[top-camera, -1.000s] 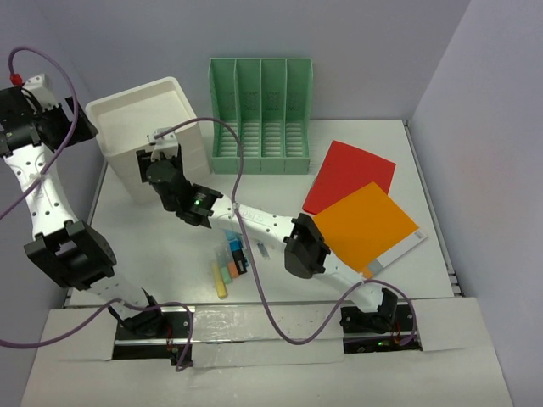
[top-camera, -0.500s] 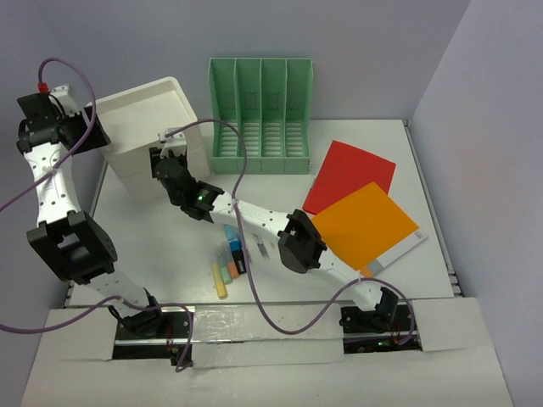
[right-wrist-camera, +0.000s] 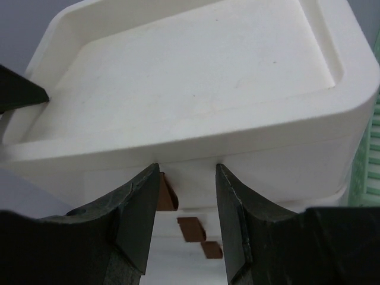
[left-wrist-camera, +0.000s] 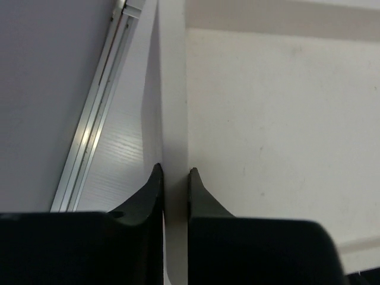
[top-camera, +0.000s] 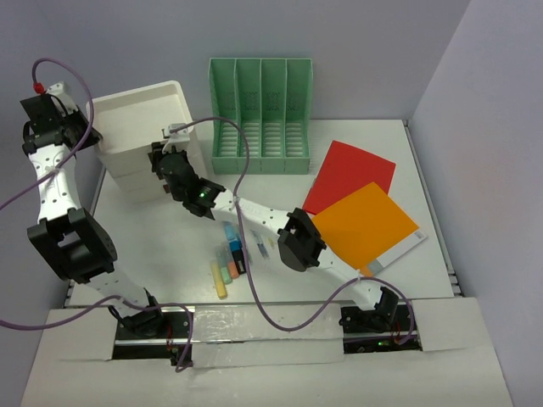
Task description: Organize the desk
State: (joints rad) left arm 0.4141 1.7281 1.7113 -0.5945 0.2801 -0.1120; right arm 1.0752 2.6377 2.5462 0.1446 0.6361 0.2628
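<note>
The desk (top-camera: 161,254) is a wide white tabletop. At its back left stands a white three-drawer box (top-camera: 140,119) with brown handles. My left gripper (top-camera: 85,134) is shut on the box's thin left rim (left-wrist-camera: 173,89), one finger on each side of the wall. My right gripper (top-camera: 165,155) is at the box's front, just under the top lip. Its jaws (right-wrist-camera: 187,172) stand open around the top drawer's brown handle (right-wrist-camera: 168,193), which lies against the left finger. Two lower handles (right-wrist-camera: 191,228) show between the fingers.
A green slotted file holder (top-camera: 261,114) stands behind the centre. A red folder (top-camera: 352,174) and an orange folder (top-camera: 366,222) on white paper lie at the right. Several coloured markers (top-camera: 231,259) lie under the right arm. An aluminium rail (left-wrist-camera: 95,130) runs along the desk's left edge.
My left arm has swung in to the box's left rim and its gripper has closed on it. My right gripper has moved down to the top drawer's handle and narrowed a little.
</note>
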